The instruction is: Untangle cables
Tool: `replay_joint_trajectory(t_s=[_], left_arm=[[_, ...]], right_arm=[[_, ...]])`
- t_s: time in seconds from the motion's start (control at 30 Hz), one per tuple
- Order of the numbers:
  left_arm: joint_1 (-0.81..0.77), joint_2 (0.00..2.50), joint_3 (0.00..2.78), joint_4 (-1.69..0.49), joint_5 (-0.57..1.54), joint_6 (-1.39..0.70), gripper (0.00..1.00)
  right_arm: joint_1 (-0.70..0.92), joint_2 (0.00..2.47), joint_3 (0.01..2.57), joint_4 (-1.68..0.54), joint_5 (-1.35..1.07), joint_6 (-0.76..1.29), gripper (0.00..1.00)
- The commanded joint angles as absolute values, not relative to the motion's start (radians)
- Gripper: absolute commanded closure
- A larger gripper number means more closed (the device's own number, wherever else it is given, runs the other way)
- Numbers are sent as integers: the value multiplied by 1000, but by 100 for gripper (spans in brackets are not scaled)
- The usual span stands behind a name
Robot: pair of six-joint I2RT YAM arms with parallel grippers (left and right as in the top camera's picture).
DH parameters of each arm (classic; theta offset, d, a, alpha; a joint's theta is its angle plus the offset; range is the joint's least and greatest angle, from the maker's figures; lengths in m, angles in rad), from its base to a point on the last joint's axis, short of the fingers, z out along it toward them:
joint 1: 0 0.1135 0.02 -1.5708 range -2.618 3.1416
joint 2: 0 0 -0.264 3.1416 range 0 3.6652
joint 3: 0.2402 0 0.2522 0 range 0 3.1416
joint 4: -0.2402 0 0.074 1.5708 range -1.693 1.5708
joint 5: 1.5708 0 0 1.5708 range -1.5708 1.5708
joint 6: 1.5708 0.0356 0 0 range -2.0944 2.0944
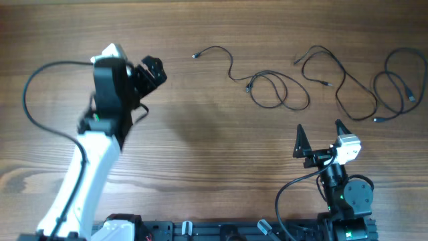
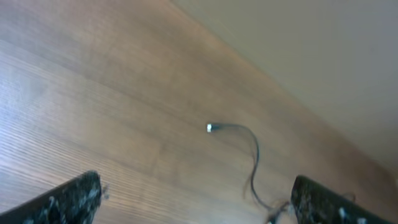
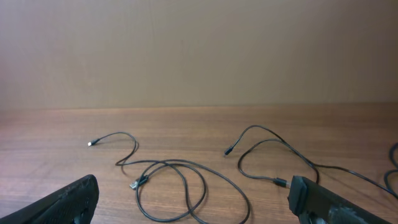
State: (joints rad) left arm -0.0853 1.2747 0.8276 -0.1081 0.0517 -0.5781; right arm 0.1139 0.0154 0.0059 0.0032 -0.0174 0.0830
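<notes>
- Far left: left arm reaches out over the table (image 1: 200,147). Left gripper (image 1: 152,70) hangs with jaws at full spread and nothing between them. Its wrist view shows the left cable's plug end on the wood beyond the fingers (image 2: 68,200).
- Just right of that gripper: silver-tipped plug (image 1: 194,55) of the left cable (image 1: 231,70), lying free on the wood, clear of the fingers. The cord runs right and ends in a loose loop that crosses over itself.
- Centre-right: middle cable (image 1: 315,48), a long wandering strand, apart from the left cable.
- Far right: right cable (image 1: 409,94), curled near the table edge. It comes close to the middle cable; whether the two cross or only lie side by side cannot be told.
- Lower right: right gripper (image 1: 319,134) sits near its base, well short of all cords. Jaws wide apart, holding nothing. Its camera looks across at the strands.

Judgement: the work looks well along, the cords mostly spread out. The step in hand appears to be a retreat, left gripper moving away from the plug end. The next move would call for drawing the left arm back to rest, leaving the cords as they lie.
</notes>
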Motion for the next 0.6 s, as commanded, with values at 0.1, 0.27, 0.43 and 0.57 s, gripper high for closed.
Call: replay_joint_trajectory(t_s=[0.1,0.27,0.43,0.57], left_arm=[[-77,1113,321,369,-31,-477,0],[-64,1034,134,494,-31,-474,0],[-47,994,72,490,-25,-474,0],[-37,970,34,490,-8,-475,0]], right_arm=[[107,4,5,6,-1,97,0],[107,4,5,6,-1,97,0],[107,4,5,6,-1,97,0],[107,4,5,6,-1,97,0]])
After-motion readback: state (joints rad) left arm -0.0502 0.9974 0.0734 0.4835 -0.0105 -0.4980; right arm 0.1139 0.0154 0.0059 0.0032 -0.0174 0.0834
